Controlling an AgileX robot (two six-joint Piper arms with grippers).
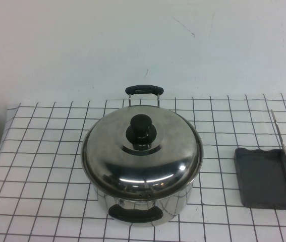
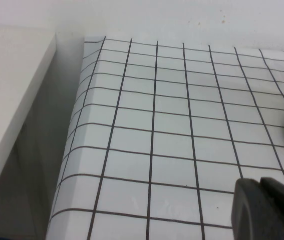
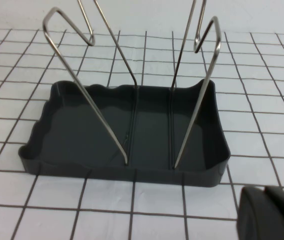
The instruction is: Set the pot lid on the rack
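On the gridded counter [image 1: 42,166] the pot [image 1: 143,201] wears the pot lid [image 1: 141,151], well left of the rack [image 3: 131,125], so that slick dome could slip past the thin wires, with left end effector [image 2: 267,210] and right end effector [image 3: 272,215] edging into their wrist views, both shut on nothing.

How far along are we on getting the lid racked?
Nothing done yet. The pot lid sits on the pot; the rack is empty. Nothing in hand: the left end effector and right end effector show only at their wrist views' edges. Grasp, lift and placing remain.
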